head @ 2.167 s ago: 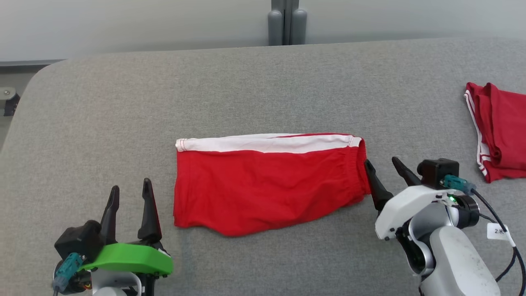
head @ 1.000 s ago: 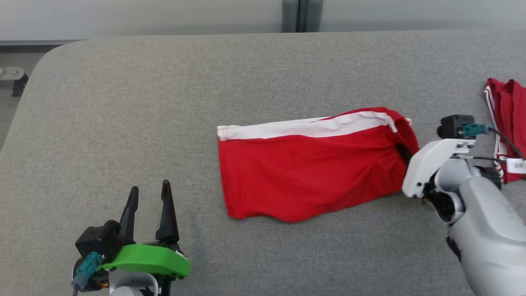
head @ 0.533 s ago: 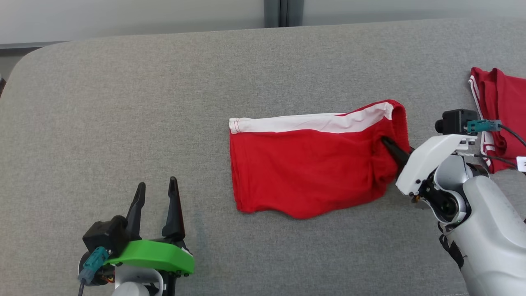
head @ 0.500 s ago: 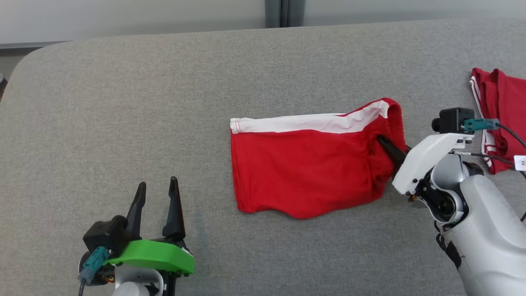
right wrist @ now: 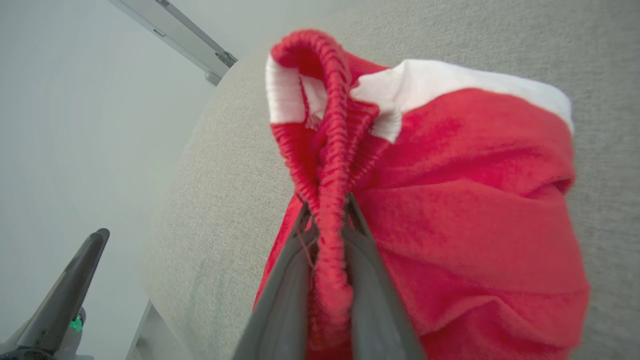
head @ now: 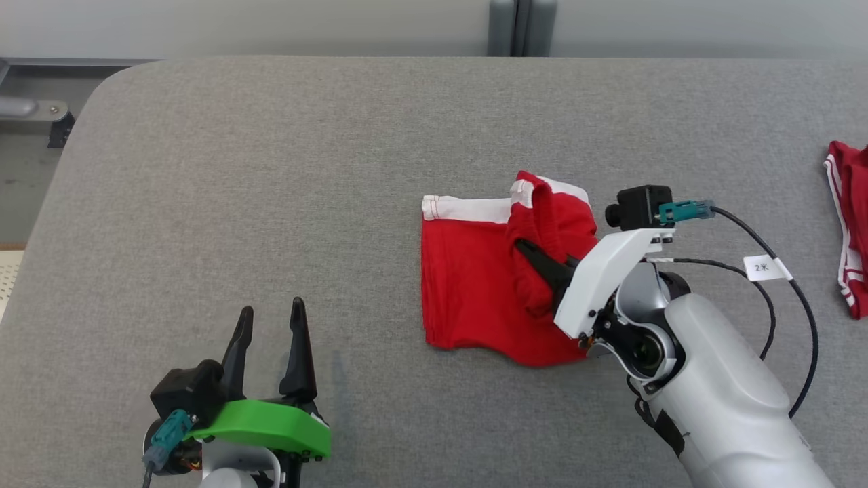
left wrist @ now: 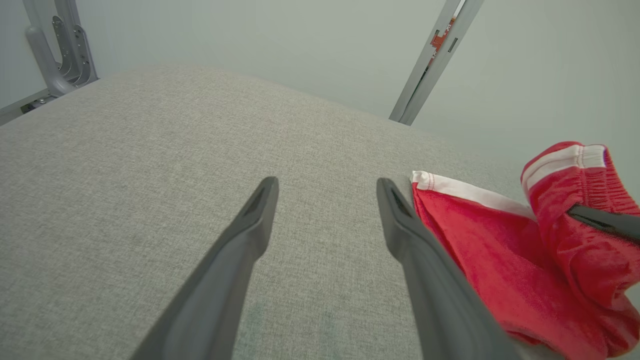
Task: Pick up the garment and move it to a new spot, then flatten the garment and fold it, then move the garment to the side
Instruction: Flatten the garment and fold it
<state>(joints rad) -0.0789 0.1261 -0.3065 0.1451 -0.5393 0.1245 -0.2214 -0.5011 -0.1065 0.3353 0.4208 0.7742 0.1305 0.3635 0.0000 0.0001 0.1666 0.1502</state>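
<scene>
Right tool [head: 525, 249] clamped on the elastic waistband [right wrist: 332, 150] of the red shorts [head: 468, 291], holding that end raised and doubled over the rest, which lies flat on the grey tabletop [head: 271, 169]; its tips are half buried in cloth; left tool [head: 271, 308] hovers near the front edge, prongs apart, holding nothing; another red garment [head: 847, 237] is cut off at the right edge.

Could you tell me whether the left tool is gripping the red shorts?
No, the left tool stands open over the grey table, apart from the red shorts, which the right tool pinches.
</scene>
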